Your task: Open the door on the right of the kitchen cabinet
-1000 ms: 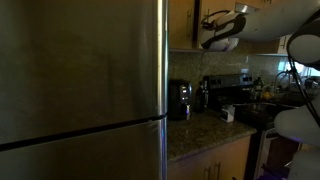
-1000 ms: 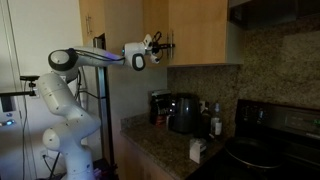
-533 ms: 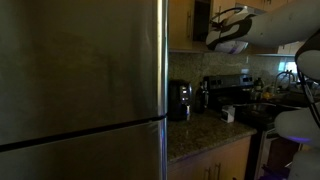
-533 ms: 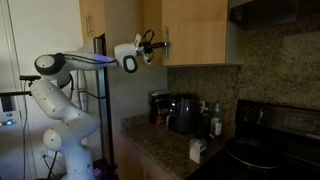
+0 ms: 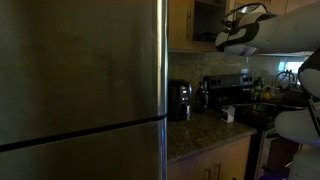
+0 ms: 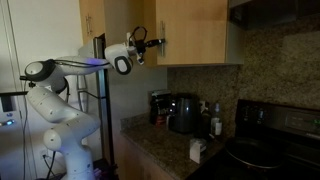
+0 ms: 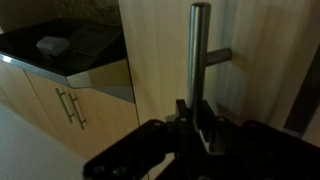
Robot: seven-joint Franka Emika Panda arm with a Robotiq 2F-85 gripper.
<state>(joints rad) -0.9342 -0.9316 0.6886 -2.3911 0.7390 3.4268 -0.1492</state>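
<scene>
The honey-brown kitchen cabinet [image 5: 180, 25] hangs above the granite counter. Its right door [image 6: 195, 30] stands partly swung out, and the dark inside of the cabinet shows in an exterior view [image 5: 205, 20]. My gripper [image 6: 141, 46] is at the door's left edge, shut on the slim silver bar handle [image 7: 200, 50]. In the wrist view the black fingers [image 7: 185, 118] clamp the bar from both sides, with the gripper [image 7: 198, 125] low on the handle and the door panel [image 7: 160, 70] behind it. The gripper also shows in an exterior view [image 5: 240, 30].
A big steel fridge [image 5: 80, 90] fills one side. The granite counter [image 6: 165, 150] carries a coffee maker [image 6: 182, 112] and small items. A black stove [image 6: 270, 150] stands beside it. The lower cupboard [image 7: 60, 100] shows below in the wrist view.
My arm has drawn back from the cabinet with the handle in its grip. The door has swung further open, and more of the cabinet's inside shows.
</scene>
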